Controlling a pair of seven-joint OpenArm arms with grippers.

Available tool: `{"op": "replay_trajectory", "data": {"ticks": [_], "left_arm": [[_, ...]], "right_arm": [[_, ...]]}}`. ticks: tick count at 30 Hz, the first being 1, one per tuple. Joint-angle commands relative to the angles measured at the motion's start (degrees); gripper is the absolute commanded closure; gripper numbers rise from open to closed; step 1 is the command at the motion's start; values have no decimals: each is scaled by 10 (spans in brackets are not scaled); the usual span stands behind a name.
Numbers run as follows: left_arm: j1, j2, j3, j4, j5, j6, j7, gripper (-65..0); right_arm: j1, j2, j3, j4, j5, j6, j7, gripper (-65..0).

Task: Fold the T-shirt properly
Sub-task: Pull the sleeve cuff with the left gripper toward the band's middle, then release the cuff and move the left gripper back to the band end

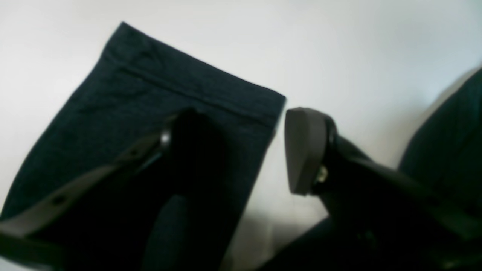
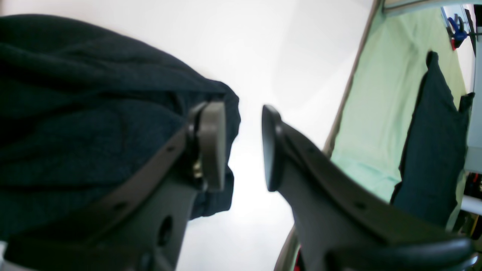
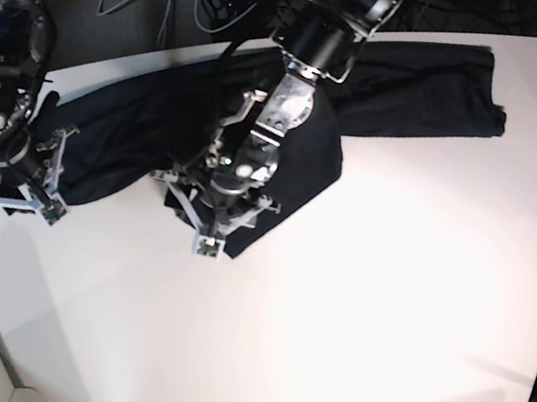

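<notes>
We counted one T-shirt [image 3: 127, 131], dark and short-sleeved, spread across the far part of the white table [image 3: 364, 298], one sleeve reaching right. We saw two grippers. The left gripper [image 1: 233, 150] hung over a hemmed fabric end, its jaws apart, gripping nothing. The right gripper [image 2: 244, 146] stood at the shirt's left end, jaws apart and empty.

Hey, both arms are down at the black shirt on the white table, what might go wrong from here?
1. The left tool is open with one finger over the T-shirt cuff and the other over bare table; closing may pinch only the edge and slip.
2. The right tool is open beside bunched fabric, not around it, so it may close on nothing.
</notes>
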Motion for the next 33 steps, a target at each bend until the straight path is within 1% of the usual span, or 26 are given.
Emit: {"op": "replay_trajectory", "data": {"ticks": [1,2,4,5,8,9,13,16,20,22,25,28,33], "left_arm": [[-10,2,-1,-12,7,2,13,-345],[-10,3,-1,-25,16,1,13,-328],[-10,3,-2,-50,37,1,13,-258],[-10,3,-2,-58,46,1,13,-204],[-9,3,-4,-68,54,2,13,-12],[-9,2,-5,-68,53,2,14,0],[-8,-2,-5,-59,52,2,13,0],[-6,-2,-9,-22,52,3,13,0],[13,-3,-62,76,54,3,23,0],[30,-19,-90,129,54,3,54,0],[55,-41,-126,224,54,3,82,0],[96,-70,-175,325,49,3,104,0],[171,-99,-243,449,48,-1,142,0]], "right_arm": [[3,5,3,12,1,-4,8,-181],[3,6,3,12,1,-4,8,-181],[3,6,3,12,1,-4,7,-181],[3,6,3,12,1,-4,7,-181],[3,6,3,12,1,-4,7,-181],[3,6,3,12,1,-4,7,-181],[3,5,3,12,1,-4,7,-181],[3,5,3,12,1,-4,7,-181],[3,5,3,12,1,-4,7,-181],[3,7,3,12,1,-4,7,-181],[3,8,3,12,1,-4,8,-181],[3,7,3,12,1,-4,9,-181],[4,5,3,12,1,-4,10,-181]]}}
